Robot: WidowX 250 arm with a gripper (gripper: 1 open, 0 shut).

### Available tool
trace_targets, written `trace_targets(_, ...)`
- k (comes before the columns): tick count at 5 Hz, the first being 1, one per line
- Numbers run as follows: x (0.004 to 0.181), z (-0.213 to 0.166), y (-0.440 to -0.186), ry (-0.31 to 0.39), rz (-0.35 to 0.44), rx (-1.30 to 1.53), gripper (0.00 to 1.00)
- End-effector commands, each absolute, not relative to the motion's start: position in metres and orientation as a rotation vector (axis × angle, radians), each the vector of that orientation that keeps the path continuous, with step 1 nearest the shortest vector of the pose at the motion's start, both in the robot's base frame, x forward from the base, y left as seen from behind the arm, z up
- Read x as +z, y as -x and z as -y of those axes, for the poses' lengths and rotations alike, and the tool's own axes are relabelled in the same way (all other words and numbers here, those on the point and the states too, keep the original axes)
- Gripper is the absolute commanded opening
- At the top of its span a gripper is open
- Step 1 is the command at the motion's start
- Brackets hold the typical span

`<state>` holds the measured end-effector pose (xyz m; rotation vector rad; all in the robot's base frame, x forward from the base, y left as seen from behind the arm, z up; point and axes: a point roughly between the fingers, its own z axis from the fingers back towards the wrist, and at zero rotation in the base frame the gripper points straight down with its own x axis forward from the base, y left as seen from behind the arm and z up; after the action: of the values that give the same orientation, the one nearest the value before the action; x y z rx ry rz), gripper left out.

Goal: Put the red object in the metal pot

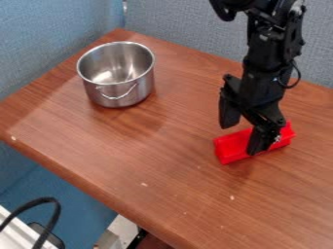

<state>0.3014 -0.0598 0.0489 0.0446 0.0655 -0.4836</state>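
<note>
Red ridged block point(250, 144) on wood table point(104, 136); shiny round pot point(116, 74).

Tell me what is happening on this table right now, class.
A black robot arm reaches straight down over the red block on the right side of the wooden table. Its gripper is open, with the fingers either side of the block, which lies flat on the table and is not lifted. The metal pot stands empty at the far left, well apart from the block. Nothing has gone into the pot yet.
</note>
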Motion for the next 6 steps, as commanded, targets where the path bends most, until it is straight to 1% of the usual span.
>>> trace_targets(1,0.058,0.051,-0.302,-0.028,-0.062,-0.519,1.0)
trace_targets(2,0.061,0.048,-0.301,-0.015,-0.071,-0.558,1.0)
trace_targets(3,0.065,0.048,-0.314,-0.018,-0.065,-0.534,1.0)
trace_targets(5,0.072,0.05,-0.331,-0.042,-0.052,-0.533,1.0)
trace_targets(6,0.065,0.044,-0.334,-0.038,-0.059,-0.573,1.0)
